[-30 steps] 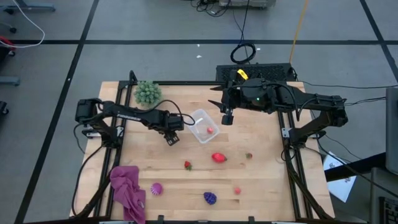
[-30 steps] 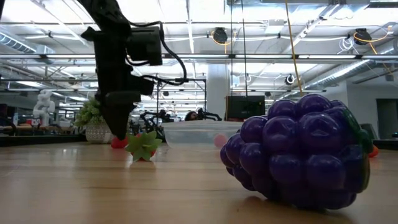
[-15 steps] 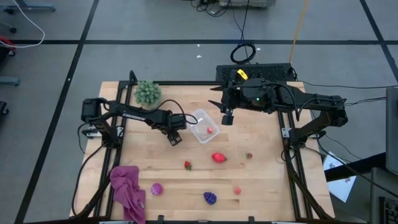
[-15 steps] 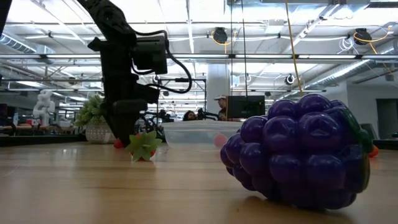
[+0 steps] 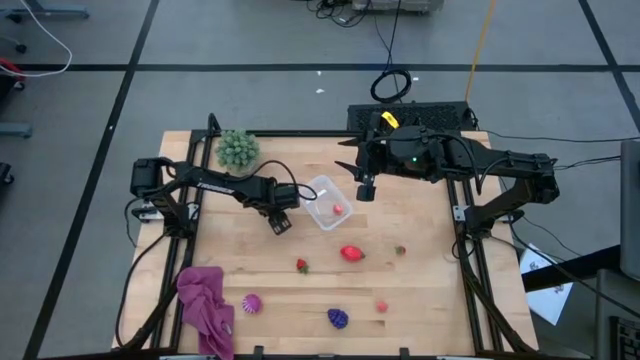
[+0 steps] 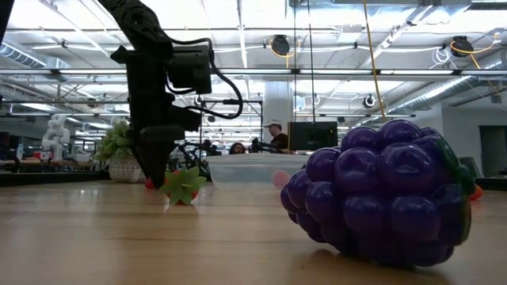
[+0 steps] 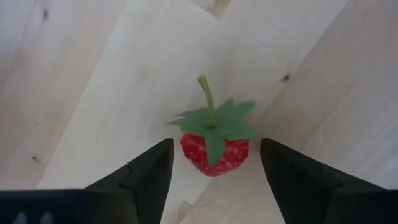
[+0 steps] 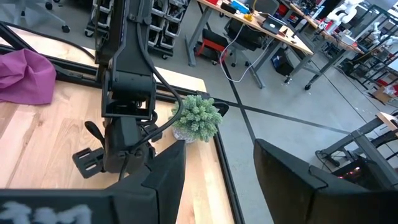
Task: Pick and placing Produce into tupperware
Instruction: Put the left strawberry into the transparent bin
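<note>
The left end effector (image 7: 214, 180) is down at the counter (image 5: 420, 290), left of centre in the high view, just left of the tupperware (image 5: 325, 202). Its fingers (image 7: 146, 174) stand apart, one on each side of a small strawberry (image 7: 214, 146) that lies on the wood between them; neither finger visibly touches it, so nothing is gripped yet. The berry sits slightly forward of the fingertips, with its green leaves and stem pointing away from the wrist.

The step in hand looks like the grasp of this berry. To do it well, I would ease a little further forward so the fingertips meet the red body rather than its near edge, keep low so the leaves are not all that gets pinched, then close evenly so the berry is not pushed sideways or rolled out.

The tupperware already holds one red piece (image 5: 338, 210). Other produce lies lower in the high view: red pieces, a pink one, a magenta one and purple grapes (image 5: 338, 318).

The right end effector (image 5: 366, 190) hangs above the counter just right of the tupperware, fingers parted and empty.
</note>
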Robot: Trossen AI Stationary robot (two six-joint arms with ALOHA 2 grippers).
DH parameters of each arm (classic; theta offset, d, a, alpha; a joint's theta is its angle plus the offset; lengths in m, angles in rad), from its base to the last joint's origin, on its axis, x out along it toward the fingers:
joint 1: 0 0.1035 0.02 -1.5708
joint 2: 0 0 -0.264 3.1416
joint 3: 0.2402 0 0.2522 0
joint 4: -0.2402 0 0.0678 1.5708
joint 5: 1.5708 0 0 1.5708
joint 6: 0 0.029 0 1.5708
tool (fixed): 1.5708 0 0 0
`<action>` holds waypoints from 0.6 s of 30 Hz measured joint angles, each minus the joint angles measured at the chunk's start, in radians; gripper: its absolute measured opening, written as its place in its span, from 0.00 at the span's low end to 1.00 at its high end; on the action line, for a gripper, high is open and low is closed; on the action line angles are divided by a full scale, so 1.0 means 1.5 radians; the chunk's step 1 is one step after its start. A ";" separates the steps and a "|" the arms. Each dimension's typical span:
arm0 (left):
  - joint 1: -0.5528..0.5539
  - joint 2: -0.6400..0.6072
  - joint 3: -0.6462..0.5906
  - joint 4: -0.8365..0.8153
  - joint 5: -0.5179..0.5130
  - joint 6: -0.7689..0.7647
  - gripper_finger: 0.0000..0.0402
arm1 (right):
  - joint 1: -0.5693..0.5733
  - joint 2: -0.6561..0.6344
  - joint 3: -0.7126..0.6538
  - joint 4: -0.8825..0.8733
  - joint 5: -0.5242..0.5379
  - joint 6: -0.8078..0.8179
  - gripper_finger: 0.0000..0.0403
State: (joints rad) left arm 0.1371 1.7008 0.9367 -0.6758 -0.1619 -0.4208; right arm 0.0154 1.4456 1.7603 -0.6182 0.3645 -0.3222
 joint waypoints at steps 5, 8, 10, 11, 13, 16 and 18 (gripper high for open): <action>0.000 0.000 0.000 0.000 0.001 0.001 0.50 | 0.000 0.000 0.000 0.000 0.000 0.000 0.45; 0.000 0.000 0.000 0.000 0.001 0.001 0.45 | 0.000 0.000 0.000 0.000 0.000 0.000 0.45; 0.000 0.000 0.000 0.000 0.002 0.000 0.42 | 0.000 0.000 0.000 0.000 0.000 0.000 0.45; 0.000 0.000 0.000 0.000 0.003 0.001 0.41 | 0.000 0.000 0.000 0.000 0.000 0.000 0.45; 0.000 0.000 0.000 0.000 0.003 0.001 0.39 | 0.000 0.000 0.000 0.000 0.000 0.000 0.45; 0.000 0.000 0.000 0.000 0.003 0.001 0.38 | 0.000 0.000 0.000 0.000 0.000 0.000 0.45; 0.000 0.000 0.000 0.000 0.003 0.001 0.37 | 0.000 0.000 0.000 0.000 0.000 0.000 0.45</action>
State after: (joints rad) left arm 0.1371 1.7004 0.9367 -0.6762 -0.1577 -0.4194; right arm 0.0154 1.4456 1.7603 -0.6181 0.3645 -0.3218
